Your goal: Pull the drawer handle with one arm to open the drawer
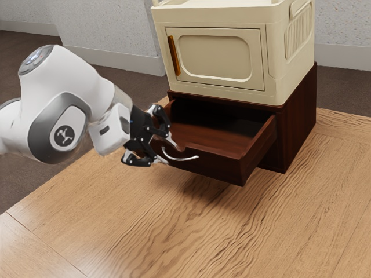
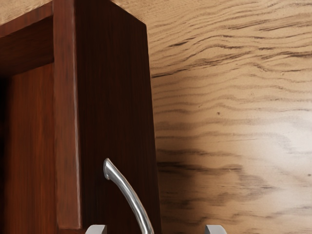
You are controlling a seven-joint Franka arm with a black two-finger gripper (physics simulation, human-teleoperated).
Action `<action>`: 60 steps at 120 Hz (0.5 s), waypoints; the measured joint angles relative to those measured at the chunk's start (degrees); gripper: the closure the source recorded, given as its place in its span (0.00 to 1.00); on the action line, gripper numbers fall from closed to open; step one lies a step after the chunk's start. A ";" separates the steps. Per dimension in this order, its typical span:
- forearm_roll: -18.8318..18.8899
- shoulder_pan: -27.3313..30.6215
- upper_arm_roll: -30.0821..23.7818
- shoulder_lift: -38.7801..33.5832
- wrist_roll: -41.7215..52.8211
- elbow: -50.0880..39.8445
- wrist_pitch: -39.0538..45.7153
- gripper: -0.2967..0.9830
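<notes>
Silver, the handle (image 2: pixel 130 195) lies between the spread pincer's (image 1: pixel 167 150) fingertips.

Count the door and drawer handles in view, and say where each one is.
2: a curved silver handle on the front of the open drawer, and an orange handle on the door of the cream cabinet. Sides facing away may hide more.

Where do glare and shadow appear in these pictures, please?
Exterior view: deep shadow toward the back inside the dark red-brown wooden drawer. Wrist view: pale glare on the wood-grain table, soft shadow beside the drawer, bright highlights along the curved silver metal handle.
</notes>
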 joint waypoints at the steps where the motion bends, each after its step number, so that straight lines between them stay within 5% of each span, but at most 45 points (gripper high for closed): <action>1: -0.02 0.04 0.05 -0.02 -0.01 0.40 -0.43 0.57; 14: -0.24 0.78 1.29 2.03 -0.17 9.66 -8.59 0.44; 39: 0.09 6.63 1.81 20.15 -3.13 40.25 -32.42 0.31; 60: 0.10 9.59 1.79 23.11 -10.42 44.96 -46.04 0.27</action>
